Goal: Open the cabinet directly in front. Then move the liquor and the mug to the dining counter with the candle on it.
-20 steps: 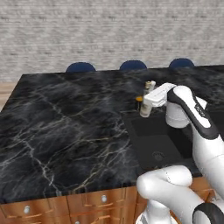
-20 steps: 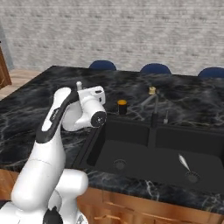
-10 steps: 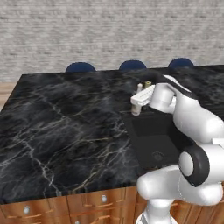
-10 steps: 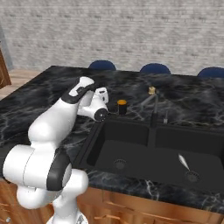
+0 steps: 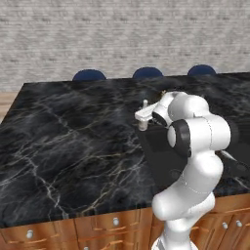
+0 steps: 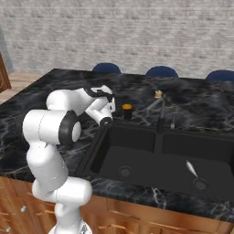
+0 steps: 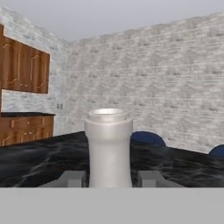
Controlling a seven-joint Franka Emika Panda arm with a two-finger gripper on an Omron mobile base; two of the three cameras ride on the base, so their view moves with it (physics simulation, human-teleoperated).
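The liquor (image 7: pixel 108 146) sits between the hand's (image 7: pixel 109 178) fingertips; its lower body is cut off below them by the bottom band. In the left base view, the arm hides the mug. The stools (image 5: pixel 89 75) beyond the hand show tops only behind the worktop (image 5: pixel 63 141).

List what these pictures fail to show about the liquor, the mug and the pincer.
- The liquor, lower part: cut off at the bottom of the hand view. In the left base view it is small and partly covered by the pincer, so whether it touches the dining counter is unclear.
- The mug, handle: too small to make out in the right base view.
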